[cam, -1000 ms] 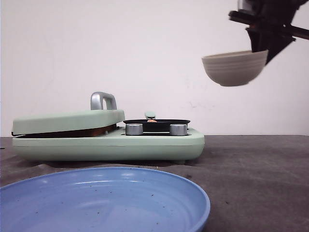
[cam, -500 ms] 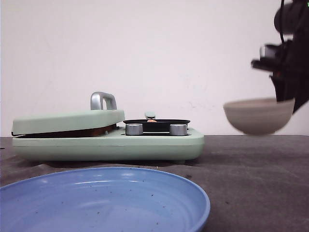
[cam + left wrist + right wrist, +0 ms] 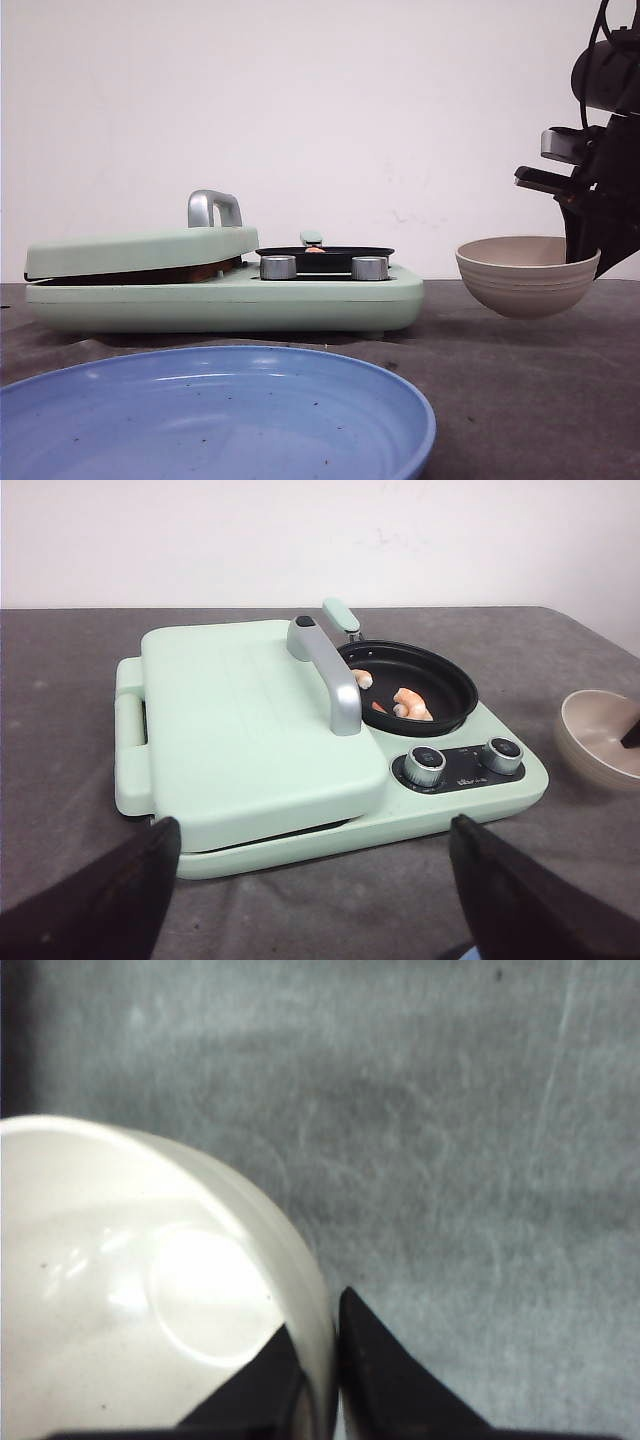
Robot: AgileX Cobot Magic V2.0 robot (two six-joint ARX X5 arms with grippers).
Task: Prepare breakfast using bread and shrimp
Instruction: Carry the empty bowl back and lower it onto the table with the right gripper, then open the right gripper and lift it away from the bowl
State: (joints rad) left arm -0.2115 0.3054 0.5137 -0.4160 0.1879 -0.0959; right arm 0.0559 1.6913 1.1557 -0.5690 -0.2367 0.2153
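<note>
— Right, what containers do we have, and what is in each?

— We count three. A beige bowl [image 3: 527, 275] at the right, a blue plate [image 3: 300, 400] nearest the front camera, and a small black pan [image 3: 415, 685] seated in the right half of the mint-green cooker [image 3: 300, 770] on the dark counter [image 3: 520, 400]. Our right gripper [image 3: 318, 1380] has its jaws pinching the bowl's rim, one finger inside and one outside. The bowl looks bare inside from the right wrist camera. Whether its base touches the counter or sits just above it, we cannot tell.

— And the shrimp?

— The shrimp [image 3: 400, 702] lie in the black pan. We make out about three orange-pink and white pieces: one near the lid's handle [image 3: 330, 670] and the others close together toward the middle. The exact count is hard to fix at this size.

— The plate?

— Only a few tiny dark specks on it.

— Bread?

— We cannot see any. The cooker's lid [image 3: 250, 730] is down over the left half, with just a thin brownish strip showing in the gap at its edge in the front view.

— Anything else to count?

— Two silver knobs [image 3: 425, 763] on the cooker's front. Our left gripper [image 3: 310, 900] hangs well back from the cooker, its jaws spread wide and holding nothing.
</note>
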